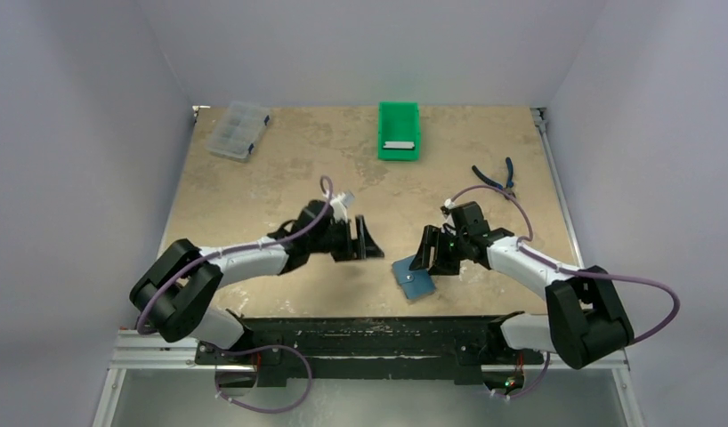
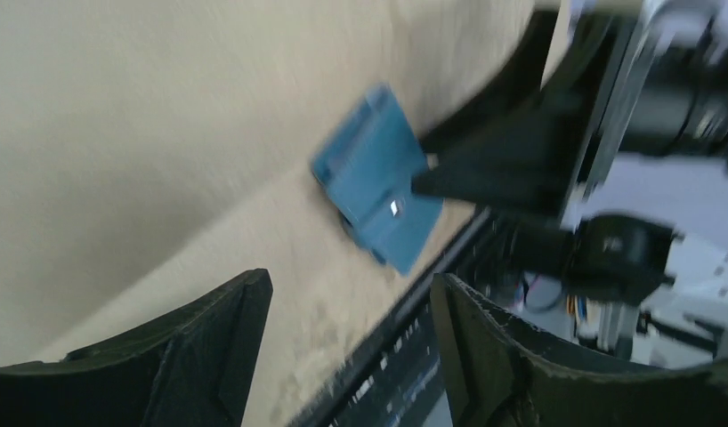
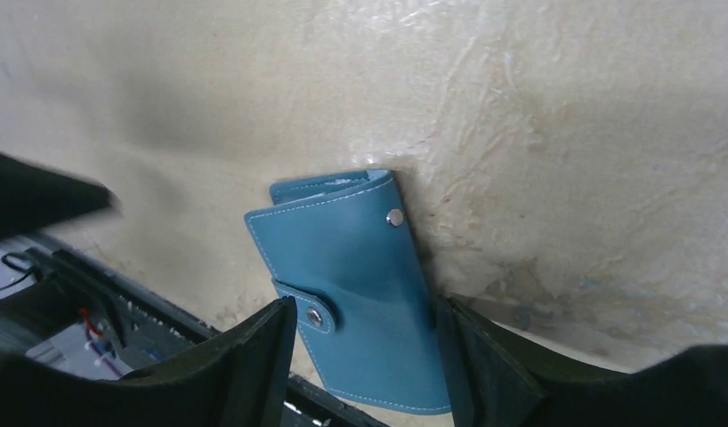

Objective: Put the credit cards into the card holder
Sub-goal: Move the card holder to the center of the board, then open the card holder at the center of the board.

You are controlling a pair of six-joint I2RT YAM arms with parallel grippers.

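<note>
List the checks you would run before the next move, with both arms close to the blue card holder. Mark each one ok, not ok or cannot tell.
1. The card holder lies flat on the table, between the fingers of the right gripper: ok.
2. The right gripper has a firm grip on it: cannot tell.
3. The left gripper is open and empty: ok.
4. The card holder is unfolded, pockets showing: not ok, folded shut.
5. The credit cards are in a gripper: not ok, they lie in the green bin at the far side.
</note>
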